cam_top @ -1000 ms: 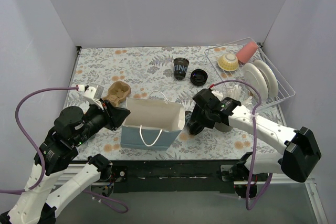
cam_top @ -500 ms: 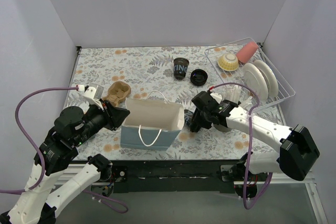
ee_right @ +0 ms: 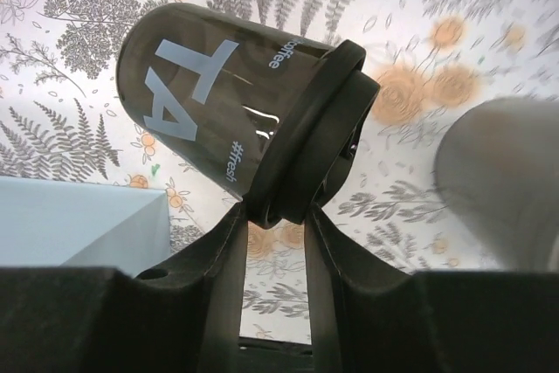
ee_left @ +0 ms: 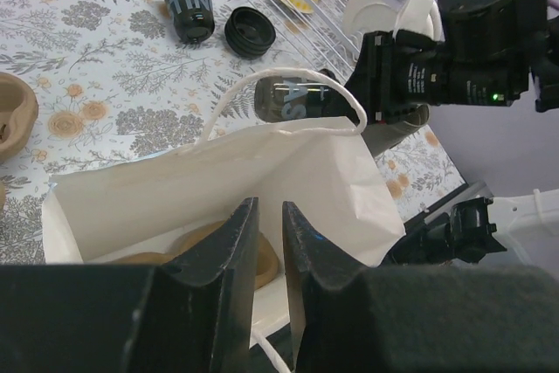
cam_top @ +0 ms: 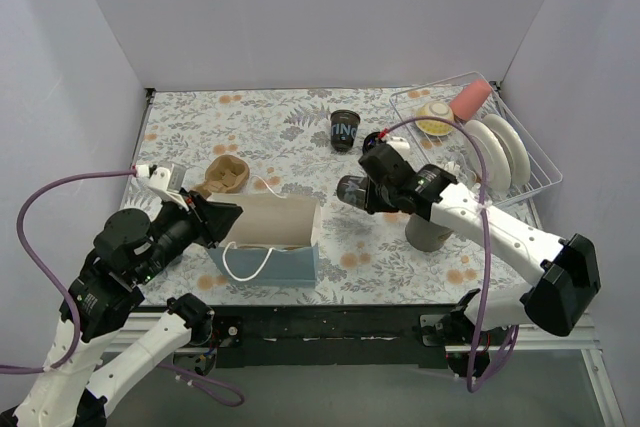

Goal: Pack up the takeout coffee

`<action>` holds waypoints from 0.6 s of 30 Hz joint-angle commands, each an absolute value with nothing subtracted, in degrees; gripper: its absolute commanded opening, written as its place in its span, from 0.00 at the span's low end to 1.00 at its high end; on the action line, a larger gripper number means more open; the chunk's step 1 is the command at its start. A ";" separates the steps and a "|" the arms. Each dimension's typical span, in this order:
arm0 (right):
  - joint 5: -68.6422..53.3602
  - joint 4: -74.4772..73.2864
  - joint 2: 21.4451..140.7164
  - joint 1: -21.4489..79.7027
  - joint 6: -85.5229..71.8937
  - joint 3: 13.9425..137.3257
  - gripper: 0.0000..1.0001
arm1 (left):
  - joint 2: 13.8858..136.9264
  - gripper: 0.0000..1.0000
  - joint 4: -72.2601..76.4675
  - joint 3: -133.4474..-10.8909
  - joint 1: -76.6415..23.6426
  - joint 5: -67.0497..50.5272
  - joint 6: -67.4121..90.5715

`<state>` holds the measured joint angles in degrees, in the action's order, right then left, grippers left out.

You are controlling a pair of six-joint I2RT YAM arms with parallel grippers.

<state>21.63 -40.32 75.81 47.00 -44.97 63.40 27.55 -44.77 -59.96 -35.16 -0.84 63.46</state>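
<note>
Now, at the 8 o'clock side of the floral worktop (cam_top: pixel 180 137), we are seeing the left gripper (ee_left: pixel 266 213) hovering over the mouth of the paper bag (cam_top: pixel 268 247). Its fingers (ee_left: pixel 229 259) are sitting almost together in the air. The bag is standing open at about 7 o'clock on the worktop, and a brown moulded piece (ee_left: pixel 210 244) is showing at its bottom. A cardboard cup carrier (cam_top: pixel 222 175) is lying just beyond the bag, at its 11 o'clock.

Moving right, we are finding the lidded coffee cup (cam_top: pixel 350 190) tipped on its side at the bag's 2 o'clock. It is just beside the bag's mouth and not inside it, with its base pointing toward 9 o'clock. The right gripper (ee_right: pixel 275 216) is clamping this cup by the rim of its lid, one finger on each side.

At 12 o'clock from the held cup, a second coffee cup (cam_top: pixel 344 130) is standing upright and open-topped, and a loose lid (ee_left: pixel 249 31) is lying just beside it at 3 o'clock. A grey holder (cam_top: pixel 428 232) is standing at 4 o'clock from the right gripper, partly under that arm.

At the worktop's 2 o'clock, a wire rack (cam_top: pixel 535 190) is holding white plates (cam_top: pixel 497 152), a yellow bowl (cam_top: pixel 435 117) and a pink cup (cam_top: pixel 470 99).
</note>
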 commanded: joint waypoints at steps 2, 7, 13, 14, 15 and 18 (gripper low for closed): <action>28.29 -52.10 80.85 47.37 -27.10 76.19 0.25 | 26.90 0.17 -42.63 -60.73 -35.16 2.28 63.72; 29.44 -57.83 84.28 47.37 -17.43 81.91 0.26 | 26.89 0.18 -40.96 -60.38 -35.16 3.16 63.63; 30.67 -65.03 88.50 47.37 -11.34 85.69 0.26 | 29.79 0.34 -40.69 -64.41 -35.16 5.71 62.41; 31.02 -66.43 89.03 47.46 -10.73 85.95 0.26 | 29.97 0.35 -40.61 -64.77 -35.16 6.06 62.14; 31.46 -66.97 89.82 47.63 -10.03 86.22 0.26 | 30.06 0.38 -40.17 -65.12 -35.16 6.76 61.88; 32.87 -68.73 91.66 48.69 -7.04 87.80 0.27 | 30.76 0.43 -39.55 -66.18 -35.16 8.43 60.38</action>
